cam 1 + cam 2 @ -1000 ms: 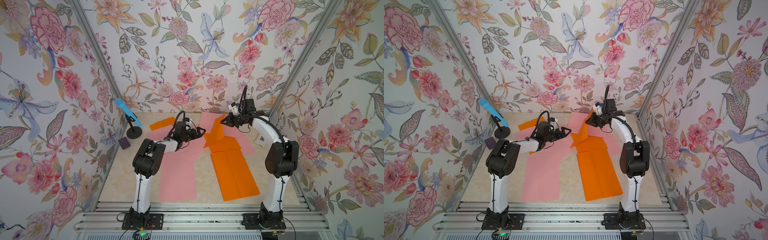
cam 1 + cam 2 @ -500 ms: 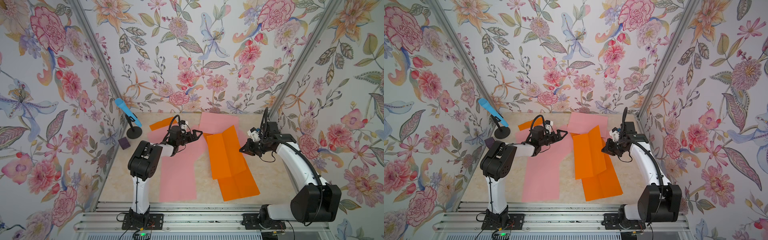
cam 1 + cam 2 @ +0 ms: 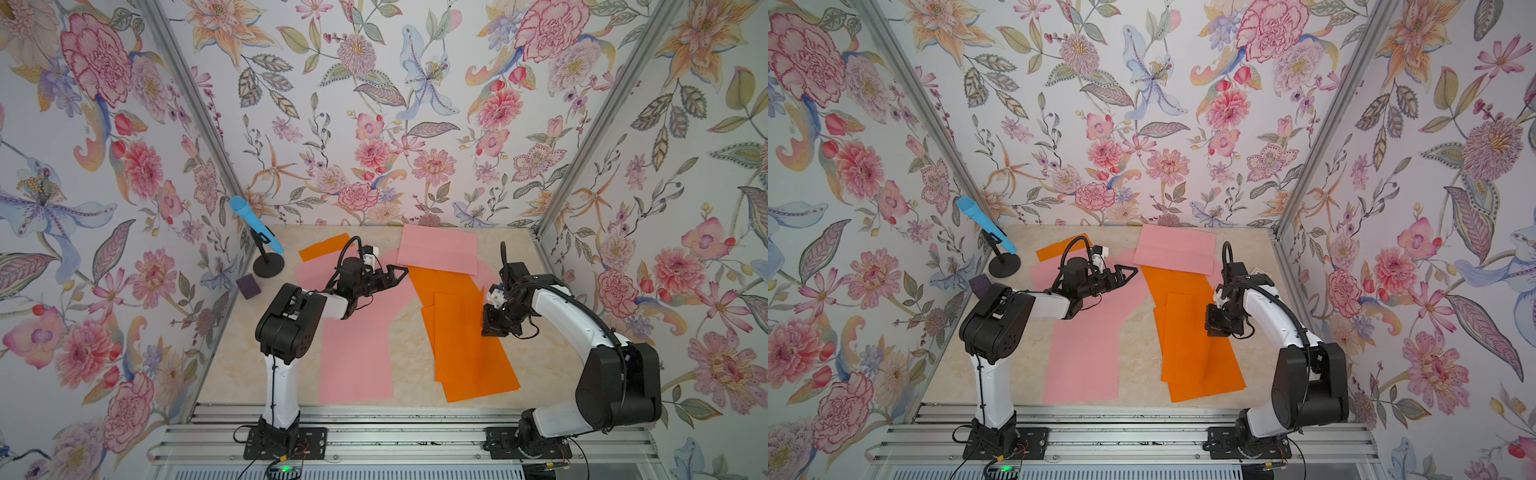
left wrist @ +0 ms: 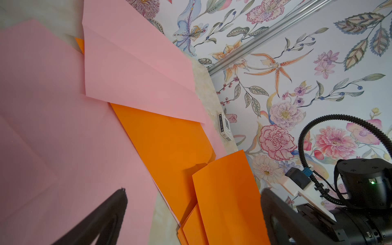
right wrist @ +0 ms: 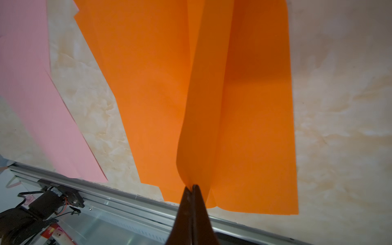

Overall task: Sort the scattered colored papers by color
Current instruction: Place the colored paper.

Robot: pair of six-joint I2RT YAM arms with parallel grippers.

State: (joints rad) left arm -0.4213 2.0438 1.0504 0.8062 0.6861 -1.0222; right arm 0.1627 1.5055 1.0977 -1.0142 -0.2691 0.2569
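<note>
Several colored papers lie on the marble table. Orange sheets (image 3: 469, 345) (image 3: 1196, 353) overlap at right centre, and a smaller orange one (image 3: 324, 252) lies at the back left. A long pink sheet (image 3: 357, 357) (image 3: 1084, 357) runs down the left side; another pink one (image 3: 438, 249) lies at the back. My right gripper (image 3: 490, 322) (image 5: 192, 187) is shut on the edge of an orange sheet (image 5: 212, 106), which bows up over the orange pile. My left gripper (image 3: 395, 276) (image 4: 194, 189) hovers open over the pink sheet's far end, holding nothing.
A blue microphone on a black stand (image 3: 259, 237) and a small dark purple block (image 3: 248, 286) sit at the left wall. A small white printed card (image 4: 224, 127) lies by the right wall. A metal rail (image 3: 374, 415) borders the table's front. Floral walls enclose three sides.
My right gripper has carried the orange sheet from the back middle toward the front right, over the orange pile. The left gripper stays open and has hardly moved.
</note>
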